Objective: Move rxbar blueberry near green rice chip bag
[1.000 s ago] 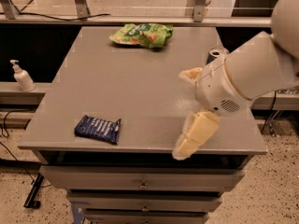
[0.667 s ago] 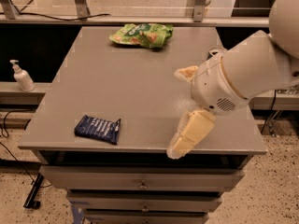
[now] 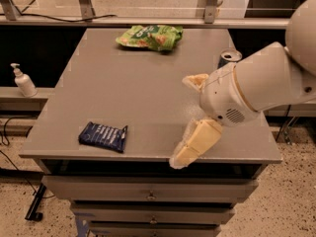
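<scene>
Camera view: claw (image 3: 183, 121) hangs over front-right of the desk (image 3: 123, 88), its two fingers spread wide apart, nothing btwn them. The rxbar blueberry (image 3: 103, 136) lies flat near the front-left edge, well apart from the claw. The green rice chip bag (image 3: 149, 37) sits at the far edge.

Step looks like approach; bar not yet gripped. Next: bring claw left & down over the bar, close across its short side, then carry it twd the bag.
</scene>
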### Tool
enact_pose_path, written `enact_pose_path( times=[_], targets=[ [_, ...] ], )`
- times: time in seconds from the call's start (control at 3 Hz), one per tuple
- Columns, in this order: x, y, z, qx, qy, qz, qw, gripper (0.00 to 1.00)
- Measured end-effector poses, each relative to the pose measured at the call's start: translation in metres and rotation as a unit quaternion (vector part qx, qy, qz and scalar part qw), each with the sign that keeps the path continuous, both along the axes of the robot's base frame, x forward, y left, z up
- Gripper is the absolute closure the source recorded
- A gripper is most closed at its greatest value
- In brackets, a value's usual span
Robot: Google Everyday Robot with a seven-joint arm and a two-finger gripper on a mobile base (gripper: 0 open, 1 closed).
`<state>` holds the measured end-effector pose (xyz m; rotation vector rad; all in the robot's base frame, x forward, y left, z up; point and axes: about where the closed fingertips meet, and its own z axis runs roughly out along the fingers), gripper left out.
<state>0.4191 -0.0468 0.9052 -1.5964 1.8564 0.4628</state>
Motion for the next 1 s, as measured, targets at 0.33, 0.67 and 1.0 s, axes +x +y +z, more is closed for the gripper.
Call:
enact_pose_path(
  times=[0.33,0.67,1.0],
  targets=[
    [0.005,0.05,-0.013,0.066,0.007,-0.002,0.9978,0.0],
    [0.022,0.104,-0.027,0.114,0.0,-0.002,0.9935,0.0],
    [0.046,0.139,-0.043,0.143,-0.015,-0.008,0.9896,0.0]
  ],
)
